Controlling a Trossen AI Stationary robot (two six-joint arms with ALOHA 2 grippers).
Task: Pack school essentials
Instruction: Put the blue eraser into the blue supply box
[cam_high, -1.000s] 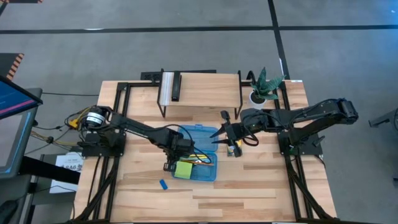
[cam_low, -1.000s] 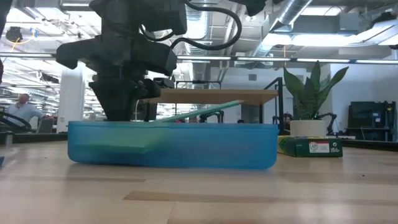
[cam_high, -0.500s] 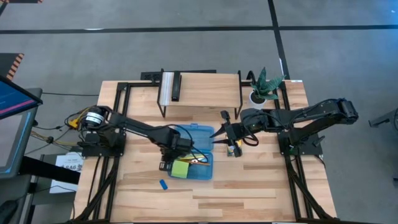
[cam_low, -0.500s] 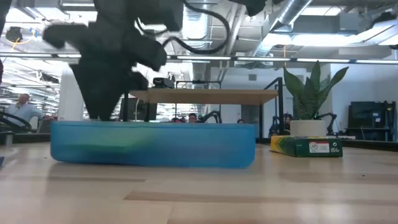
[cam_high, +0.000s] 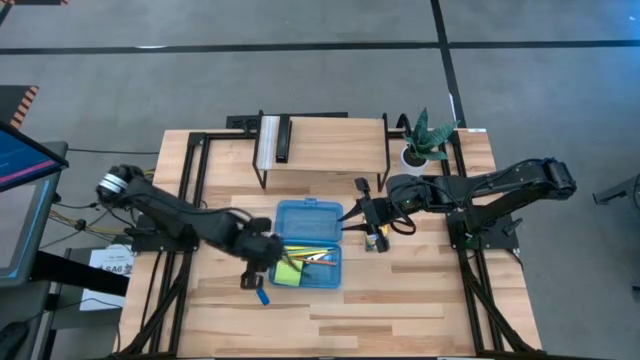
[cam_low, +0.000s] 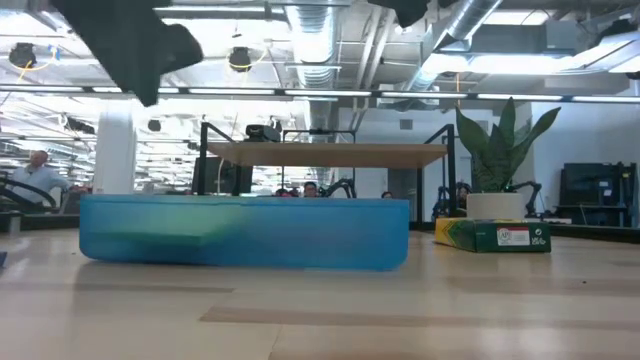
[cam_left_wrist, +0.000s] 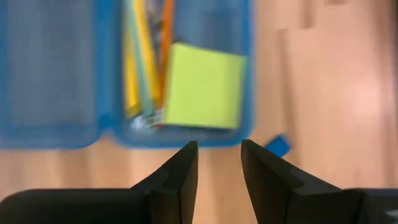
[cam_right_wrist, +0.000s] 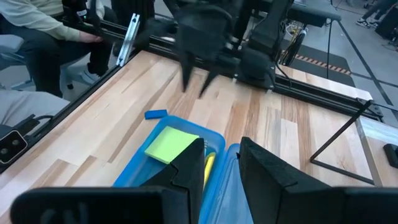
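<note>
The blue case (cam_high: 308, 245) lies open on the table. Its near half holds the lime-green sticky-note pad (cam_left_wrist: 202, 87) and yellow and orange pencils (cam_left_wrist: 140, 62). A small blue eraser (cam_high: 262, 296) lies on the wood just off the case's near left corner. My left gripper (cam_high: 252, 275) hangs open above that corner with nothing between its fingers (cam_left_wrist: 219, 162). My right gripper (cam_high: 352, 215) hovers open and bare at the case's right edge (cam_right_wrist: 221, 162). The yellow-green crayon box (cam_low: 495, 236) lies flat on the table under it.
A wooden shelf on black legs (cam_high: 320, 140) stands at the far middle, and a potted plant (cam_high: 425, 140) stands at the far right. Black frame rails run along both table sides. A person (cam_right_wrist: 37, 25) sits beyond the left edge. Bare wood lies near the front edge.
My left gripper has risen out of the case and drawn toward the table's near left, leaving the sticky-note pad lying in the case. The case has slid toward the left edge and squared up. A thin pale part that slanted above its rim is down now.
</note>
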